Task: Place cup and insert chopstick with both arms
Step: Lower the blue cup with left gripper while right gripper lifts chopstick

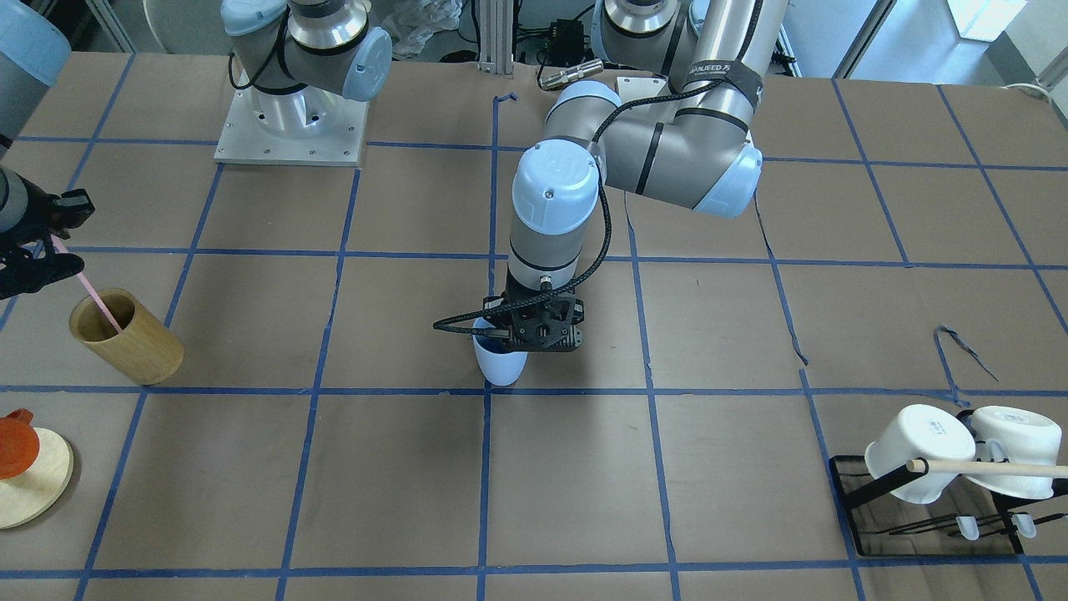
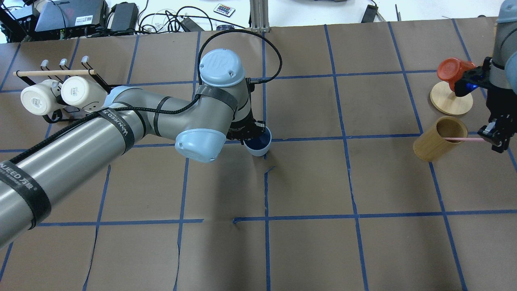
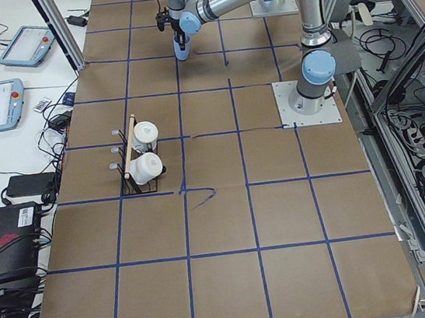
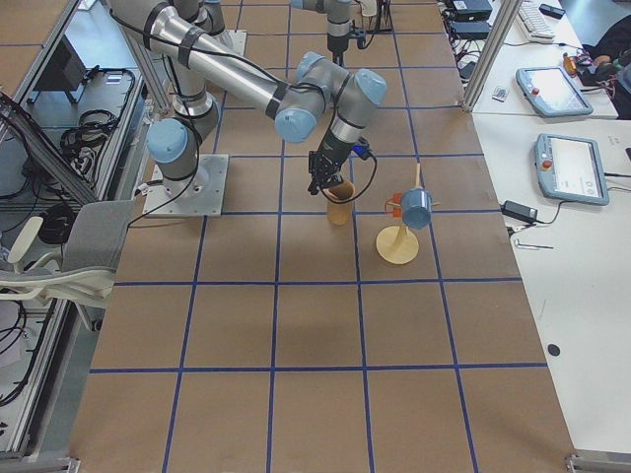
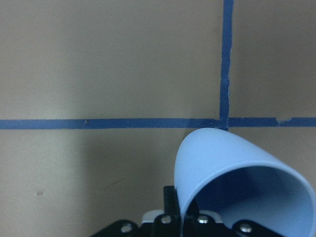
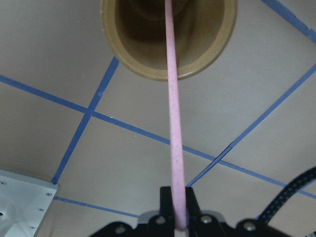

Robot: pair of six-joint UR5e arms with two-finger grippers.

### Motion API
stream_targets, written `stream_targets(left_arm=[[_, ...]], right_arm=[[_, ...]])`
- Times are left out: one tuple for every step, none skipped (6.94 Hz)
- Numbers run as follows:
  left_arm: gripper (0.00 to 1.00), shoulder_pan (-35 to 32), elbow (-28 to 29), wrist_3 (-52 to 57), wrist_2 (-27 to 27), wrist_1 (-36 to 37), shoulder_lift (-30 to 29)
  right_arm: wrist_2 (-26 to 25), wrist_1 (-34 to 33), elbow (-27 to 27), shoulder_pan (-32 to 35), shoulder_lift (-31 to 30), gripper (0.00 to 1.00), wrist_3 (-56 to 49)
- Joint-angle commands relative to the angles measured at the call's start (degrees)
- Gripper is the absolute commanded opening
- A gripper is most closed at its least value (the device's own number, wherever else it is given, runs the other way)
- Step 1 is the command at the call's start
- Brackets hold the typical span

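Left end effector (image 1: 501, 332) pinches the cup (image 1: 501, 364); right end effector (image 6: 178, 217) pinches the chopstick (image 6: 174, 123), tip inside wooden holder (image 6: 210, 61).

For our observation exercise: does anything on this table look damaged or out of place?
Yes: a strip of blue tape lies peeled and curled off its grid line near the mug rack. Nothing is spilled.

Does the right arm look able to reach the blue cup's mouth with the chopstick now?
Probably not yet. The left gripper clamps the cup by its rim and its wrist hangs partly over the mouth; the chopstick stands with its lower end inside the wooden holder.
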Motion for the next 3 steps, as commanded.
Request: stream_targets(left_arm=[[0.0,-0.19,-0.11,-0.15,-0.35,0.14,-0.33],[0.0,-0.19,0.15,-0.15,-2.18,0.14,0.11],[0.0,-0.19,0.24,-0.15,-2.29,0.14,0.29]], right_arm=[[1.34,0.5,-0.49,0.0,-0.08,0.06,-0.09],[2.14,0.93,-1.36,0.0,-0.08,0.06,-0.09],[2.14,1.9,-2.33,0.0,-0.17,0.06,-0.09]])
